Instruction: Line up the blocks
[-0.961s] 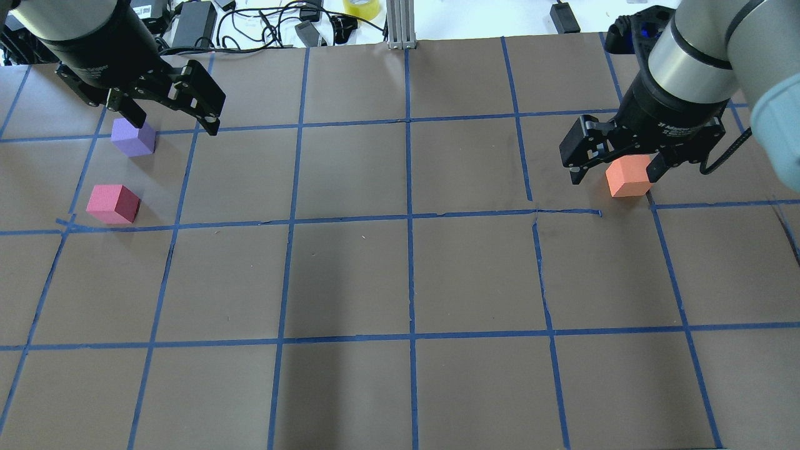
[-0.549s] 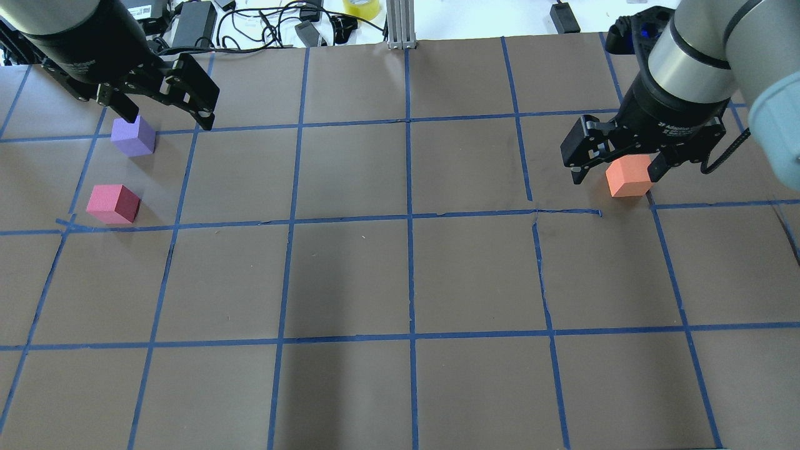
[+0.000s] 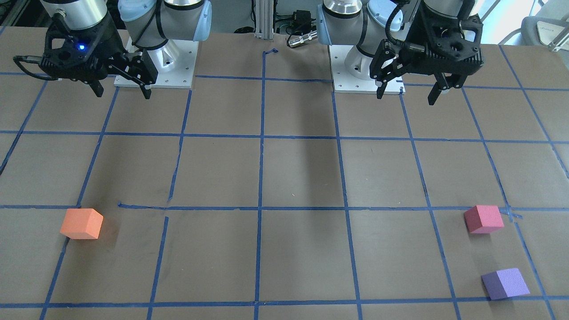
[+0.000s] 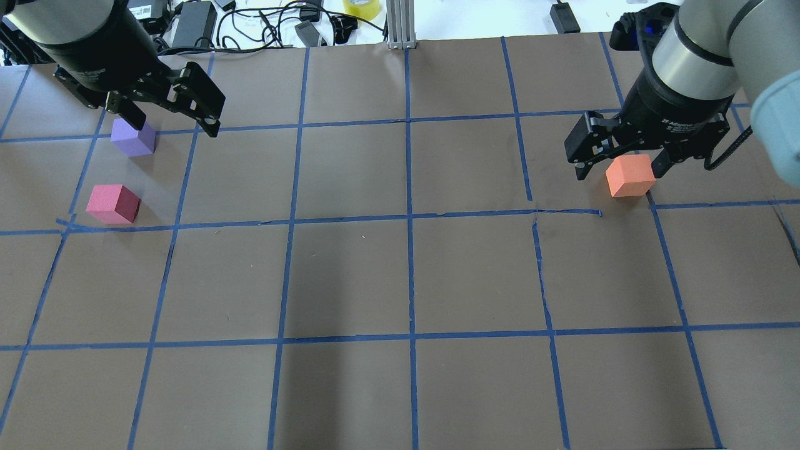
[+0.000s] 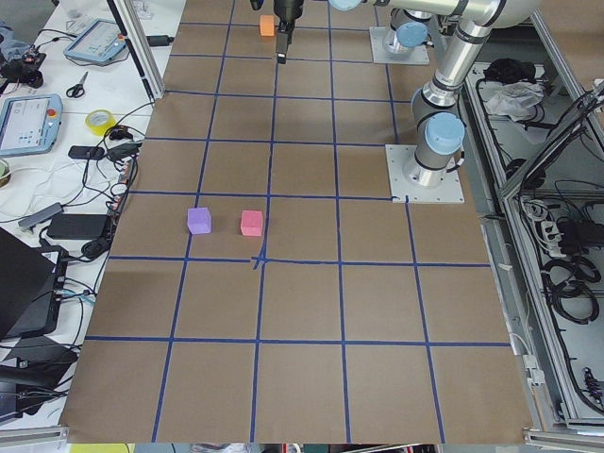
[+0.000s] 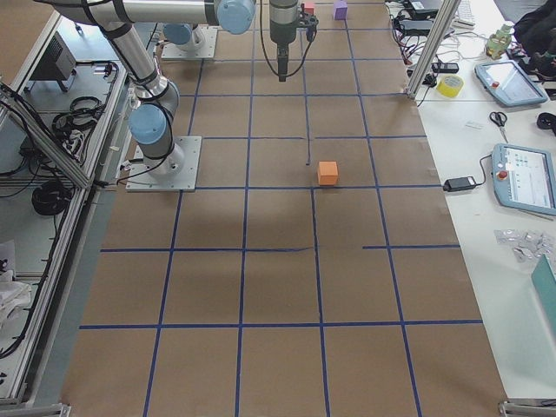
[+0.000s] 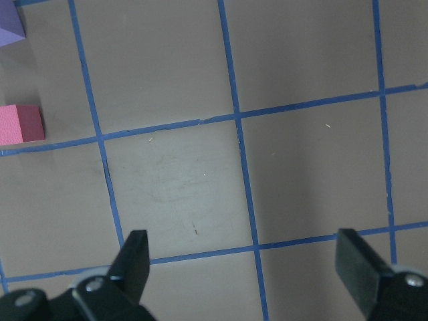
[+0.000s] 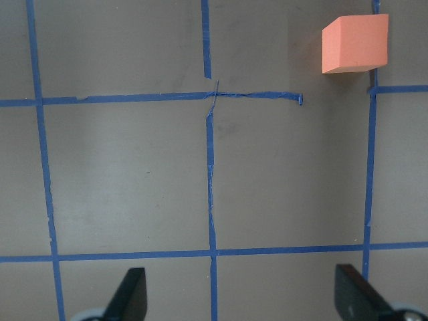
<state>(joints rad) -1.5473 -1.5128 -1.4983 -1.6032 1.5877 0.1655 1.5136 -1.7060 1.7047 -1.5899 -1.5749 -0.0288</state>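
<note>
Front view: left tool and right tool hang high near the robot bases at the top, both spread and carrying nothing. On the surface, the orange block lies lower left, the pinkish-red block and purple block lower right.
Overhead: against half a second ago, each tool has shifted only slightly; no block has moved.
Wrist views: fingers apart, blocks at frame edges, none between them.
Judgement: line not begun; orange sits well apart from the pair.
</note>
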